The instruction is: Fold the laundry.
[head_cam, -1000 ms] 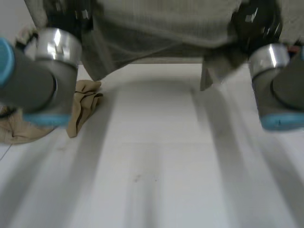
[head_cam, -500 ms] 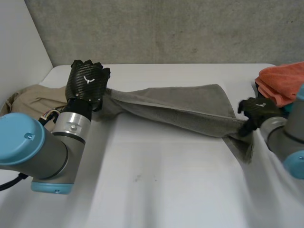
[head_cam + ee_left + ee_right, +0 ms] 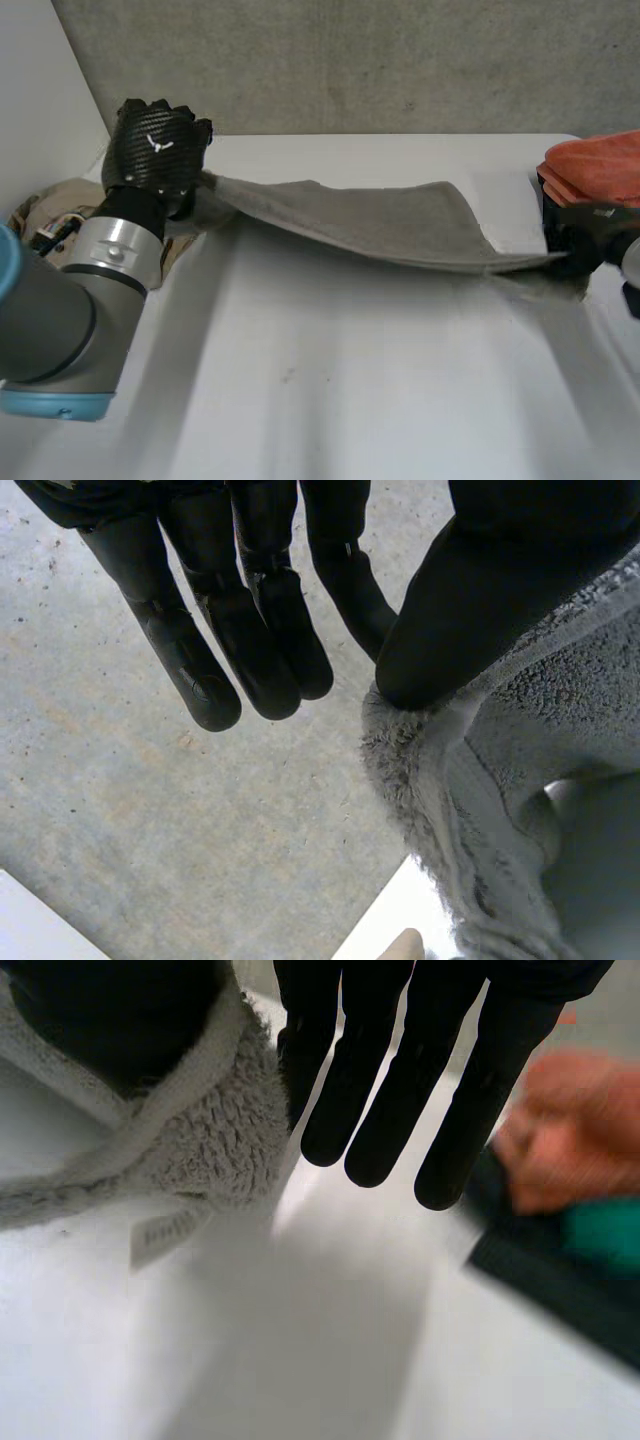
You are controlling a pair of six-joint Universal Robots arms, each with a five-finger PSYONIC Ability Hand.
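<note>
A grey towel (image 3: 380,225) hangs stretched low over the white table (image 3: 330,390) between my two hands. My left hand (image 3: 155,150) is raised at the far left and holds the towel's left end. In the left wrist view its thumb (image 3: 450,610) presses the towel's fluffy edge (image 3: 520,760) against a finger, while the other fingers (image 3: 250,630) stay straight. My right hand (image 3: 585,235) is low at the table's right side on the towel's other end. There its thumb (image 3: 110,1020) clamps the hemmed corner (image 3: 200,1130) against a finger, and a small label (image 3: 165,1232) hangs below it.
An orange cloth (image 3: 595,165) lies on a dark and teal pile at the right edge, close beside my right hand. A beige garment (image 3: 45,205) lies crumpled at the table's left side. A grey wall stands behind the table.
The towel came down from close in front of the camera. Over the last half second the hands moved further apart, left hand leftward, right hand rightward and lower, pulling the towel flatter.
</note>
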